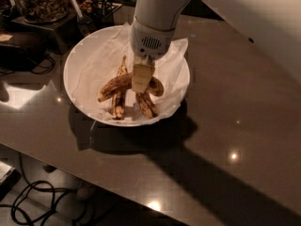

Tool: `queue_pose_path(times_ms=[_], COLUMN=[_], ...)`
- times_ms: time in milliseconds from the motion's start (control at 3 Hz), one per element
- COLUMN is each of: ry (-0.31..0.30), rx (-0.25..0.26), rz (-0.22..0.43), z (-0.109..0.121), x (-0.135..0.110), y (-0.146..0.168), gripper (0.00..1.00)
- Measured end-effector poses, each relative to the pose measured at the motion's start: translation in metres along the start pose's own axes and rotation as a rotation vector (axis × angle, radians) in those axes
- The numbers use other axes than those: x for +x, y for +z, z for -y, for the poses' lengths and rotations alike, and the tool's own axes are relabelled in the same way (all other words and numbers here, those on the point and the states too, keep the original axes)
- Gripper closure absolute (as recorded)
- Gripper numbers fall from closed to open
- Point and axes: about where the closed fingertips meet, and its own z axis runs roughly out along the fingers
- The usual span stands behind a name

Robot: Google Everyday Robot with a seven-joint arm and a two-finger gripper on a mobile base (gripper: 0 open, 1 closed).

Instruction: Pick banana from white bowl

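The banana [113, 87], long, arched and blotched dark brown, is held in my gripper over the middle of the white bowl [71, 84], which is lined with crinkled white paper. My gripper [142, 79] reaches straight down from the white arm over the bowl and grips the banana's middle, hiding that part. A slim straight banana [120, 102] with a pointed stem lies under the arched one. A short stubby brown-spotted banana [146, 105] lies at the bowl's front right.
The bowl stands on a dark glossy table [225, 140]. Jars of snacks [40, 1] and a dark stand are behind it at the back left. Cables [33, 201] lie on the floor below the table's front edge.
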Motion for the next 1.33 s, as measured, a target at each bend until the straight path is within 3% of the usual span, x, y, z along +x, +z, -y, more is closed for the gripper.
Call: queue_pose_path(times_ms=[333, 1000, 1333], ry=[-0.042, -0.046, -0.023], rx=[0.021, 0.043, 0.078], rz=[0.052, 0.037, 0.053], z=[-0.013, -0.023, -0.064], x=[-0.001, -0.004, -0.007], y=[-0.022, -0.025, -0.036], gripper=[1.00, 1.00, 1.00])
